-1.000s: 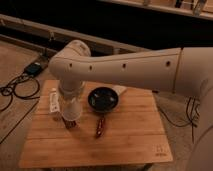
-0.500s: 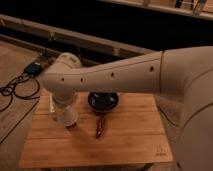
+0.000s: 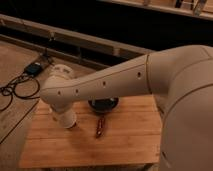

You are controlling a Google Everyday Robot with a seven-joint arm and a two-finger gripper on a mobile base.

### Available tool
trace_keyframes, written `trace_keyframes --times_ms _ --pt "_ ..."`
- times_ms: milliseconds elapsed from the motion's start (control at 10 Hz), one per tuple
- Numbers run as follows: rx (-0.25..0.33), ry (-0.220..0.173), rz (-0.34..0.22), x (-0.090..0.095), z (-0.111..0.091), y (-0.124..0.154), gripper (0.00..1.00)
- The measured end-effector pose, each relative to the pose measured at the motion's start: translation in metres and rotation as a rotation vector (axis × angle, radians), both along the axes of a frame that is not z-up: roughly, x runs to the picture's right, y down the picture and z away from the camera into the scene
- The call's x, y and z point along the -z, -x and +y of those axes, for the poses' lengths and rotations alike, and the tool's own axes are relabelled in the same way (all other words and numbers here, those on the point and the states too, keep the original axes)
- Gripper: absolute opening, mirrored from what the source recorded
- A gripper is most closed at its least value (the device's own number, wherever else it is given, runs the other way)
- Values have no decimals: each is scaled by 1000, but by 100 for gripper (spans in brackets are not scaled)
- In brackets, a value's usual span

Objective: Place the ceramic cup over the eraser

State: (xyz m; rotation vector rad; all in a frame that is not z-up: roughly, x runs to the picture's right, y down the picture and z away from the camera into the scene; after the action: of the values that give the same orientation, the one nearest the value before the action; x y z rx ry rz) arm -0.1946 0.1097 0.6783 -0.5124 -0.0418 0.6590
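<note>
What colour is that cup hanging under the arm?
White. The cup shows in the camera view, under the arm's wrist where the gripper is, above the wooden table.

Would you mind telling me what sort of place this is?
Probably a lab or workshop: a wooden table stands on bare floor, cables trail beside it. The tool is hidden behind the arm, above the cup.

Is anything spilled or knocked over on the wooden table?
Nothing stands out. The ceramic cup is at the end of the arm over the table's left side, where the gripper is hidden behind the arm. The black bowl sits upright, and the red stick lies flat. No spill shows. The eraser is not visible.
</note>
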Motion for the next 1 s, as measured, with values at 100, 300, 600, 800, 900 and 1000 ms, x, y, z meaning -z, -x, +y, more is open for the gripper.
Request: trace_keyframes --times_ms 100,300,600,800,900,1000 --pt "5 4 3 -7 4 0 0" --pt "22 15 10 -24 14 -1 0" --pt "30 35 6 -46 24 3 0" --pt "31 48 -3 -58 28 6 0" --pt "29 53 -6 -65 30 7 7" --pt "28 58 -7 -70 32 6 16"
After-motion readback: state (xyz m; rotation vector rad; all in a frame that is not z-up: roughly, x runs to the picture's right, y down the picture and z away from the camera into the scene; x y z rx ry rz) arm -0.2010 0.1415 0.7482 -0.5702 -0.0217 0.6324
